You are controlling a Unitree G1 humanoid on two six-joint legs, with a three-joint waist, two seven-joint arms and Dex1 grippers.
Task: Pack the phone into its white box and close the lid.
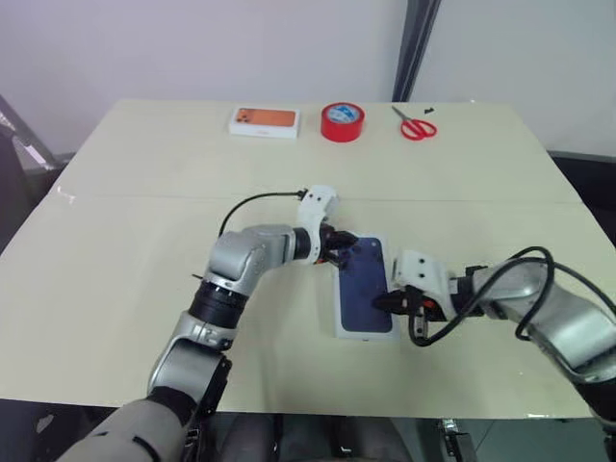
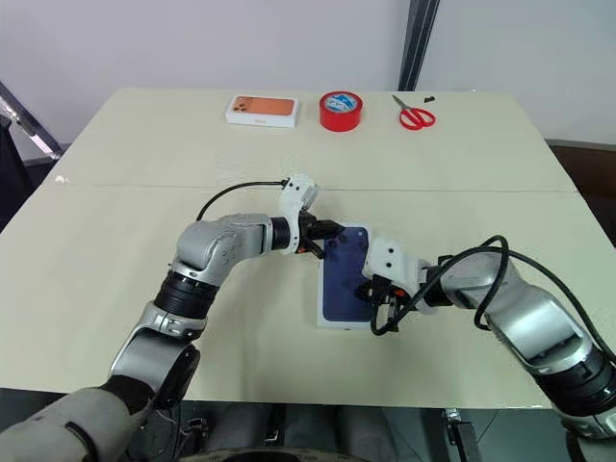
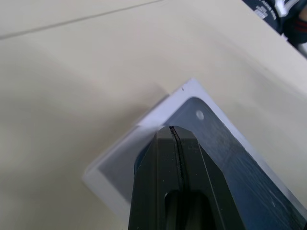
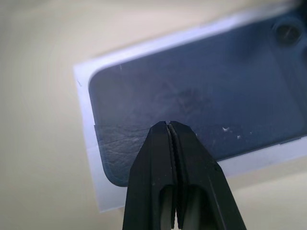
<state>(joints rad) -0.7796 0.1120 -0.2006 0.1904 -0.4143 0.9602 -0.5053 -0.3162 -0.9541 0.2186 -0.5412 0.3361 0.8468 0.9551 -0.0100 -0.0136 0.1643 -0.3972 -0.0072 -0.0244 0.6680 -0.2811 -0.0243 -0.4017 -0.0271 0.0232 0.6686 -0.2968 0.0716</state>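
We could not see the phone. The lid lay flat on the table with its printed face up: a dark blue phone picture inside a white border. Anything beneath it was covered. We could not make out the white box under the lid either, so we could not tell whether the lid sat on the box or on the bare table.

The left gripper stood at the lid's far left corner with its fingers pressed together and nothing between them. In the left wrist view the closed tips lay over the dark print just inside the white border. The fingers hid the part of the lid behind them, and we could not tell whether they touched it.

The right gripper stood at the lid's right edge, towards the near end, also with its fingers together and empty. In the right wrist view its tips lay over the dark print near one short end. Contact could not be confirmed there either.

At the far edge of the table, well apart from the lid, lay a white box with an orange top, a roll of red tape and red scissors. The orange-topped box was closed, so its contents were hidden.
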